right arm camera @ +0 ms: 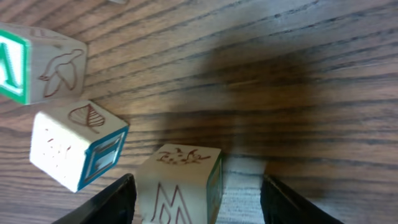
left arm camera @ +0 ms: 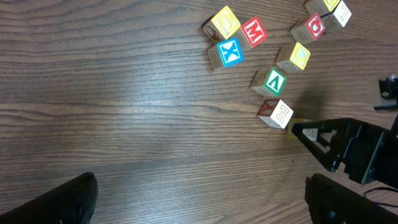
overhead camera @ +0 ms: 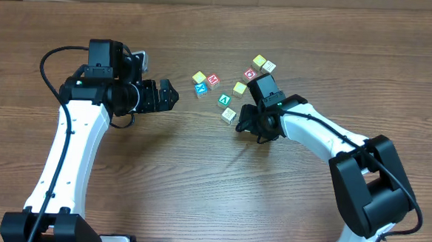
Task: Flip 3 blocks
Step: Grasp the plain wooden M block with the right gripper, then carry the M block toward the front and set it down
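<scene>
Right gripper (overhead camera: 242, 124): fingers (right arm camera: 118, 200) parted, straddling one pale block (right arm camera: 179, 186). One finger sits just beside it, with a gap at the other. Next out on the table (overhead camera: 198, 179): one cream block (right arm camera: 71, 146), one green V block (right arm camera: 25, 65). Overhead count beyond: three yellow-topped blocks (overhead camera: 199, 77), two red blocks (overhead camera: 213, 80), one blue X block (overhead camera: 201, 89). Left gripper (overhead camera: 174, 98): fingers spread wide, empty, apart from the cluster.

So the blocks (overhead camera: 224, 99) are bunched toward the worktop's (overhead camera: 198, 179) far edge, about mid-width. The left hand (overhead camera: 173, 98) sits off to their left. The right hand (overhead camera: 242, 124) is at the bunch's near-right side, straddling one block (right arm camera: 180, 186).
</scene>
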You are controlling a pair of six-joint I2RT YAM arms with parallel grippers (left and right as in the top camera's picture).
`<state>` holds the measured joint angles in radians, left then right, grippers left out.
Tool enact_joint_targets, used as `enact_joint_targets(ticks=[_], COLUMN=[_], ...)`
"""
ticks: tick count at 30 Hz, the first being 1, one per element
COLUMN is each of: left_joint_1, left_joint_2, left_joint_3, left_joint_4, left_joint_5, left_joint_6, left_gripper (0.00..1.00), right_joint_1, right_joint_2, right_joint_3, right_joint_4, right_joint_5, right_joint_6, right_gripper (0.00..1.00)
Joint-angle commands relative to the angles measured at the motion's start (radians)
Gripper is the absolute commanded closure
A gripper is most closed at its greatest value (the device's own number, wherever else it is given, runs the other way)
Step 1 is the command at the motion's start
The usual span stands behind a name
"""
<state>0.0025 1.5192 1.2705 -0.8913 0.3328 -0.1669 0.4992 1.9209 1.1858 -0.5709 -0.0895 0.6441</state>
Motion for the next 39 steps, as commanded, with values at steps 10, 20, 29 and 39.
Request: enact_joint_targets(ticks=[10,20,29,39], left_joint_1=[0.003,0.003,0.003,0.003], left_joint_2=[0.005,0.005,0.005,0.006], left_joint_3=[0.019,0.015,0.015,0.015], left_joint_4=[0.001,0.001,0.001,-0.003], left_joint_5=[0.0,0.0,0.0,0.0], left_joint_6=[-0.018,-0.018,-0.018,-0.018], left_gripper=[0.0,0.0,0.0,0.0], right_joint_1=[0.008,0.01,0.011,0.117], right_joint_2=[0.018,-0.008,-0.19,-0.435], right_joint_3=[0.013,0.023,0.05,0.014], right_joint_4=[0.009,-0.03,-0.175,-0.413], right_joint_5=[0.006,0.006,0.052,0.079], right_joint_6=[0.015,-0.015,-0.093,-0.083], right_gripper=[0.57,0.66,0.68,0.72])
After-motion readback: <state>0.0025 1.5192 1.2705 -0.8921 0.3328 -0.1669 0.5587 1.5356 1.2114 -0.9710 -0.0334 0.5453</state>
